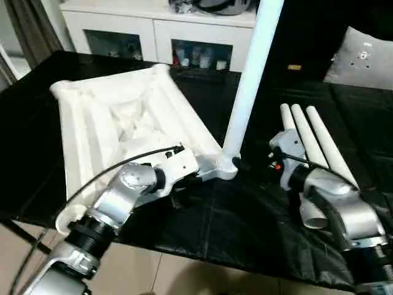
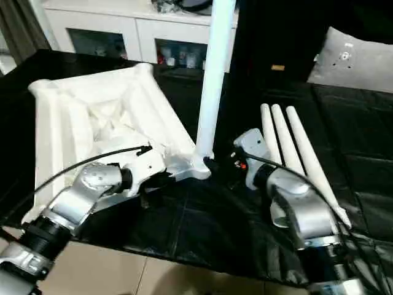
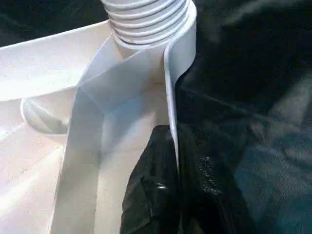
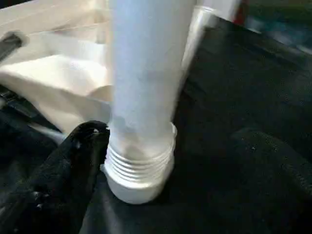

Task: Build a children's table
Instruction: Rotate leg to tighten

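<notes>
A large black-covered work table (image 1: 245,227) spreads before me, its near edge running across the low part of my head view, pale floor beyond it at six o'clock. A white cabinet (image 1: 153,27) with glass doors stands behind the table at twelve o'clock.

The white tabletop (image 1: 116,123) lies ribbed underside up at about ten o'clock, turned at an angle, its near-left corner hanging just past the table's front edge. One white leg (image 1: 252,80) stands upright in the corner socket (image 1: 224,166) at the centre, its threaded end showing above the socket's rim. Three spare legs (image 1: 313,141) lie side by side on the cloth at two o'clock, close together, well apart from the tabletop. Bare black cloth lies open between the socket and the spare legs, and along the front edge at six o'clock.

My left gripper (image 3: 168,195) is pressed together, pinching the tabletop's thin outer wall just beside the socket. My right gripper (image 4: 161,161) is spread wide around the leg's base, one black finger (image 4: 73,165) near the threads, not gripping.
</notes>
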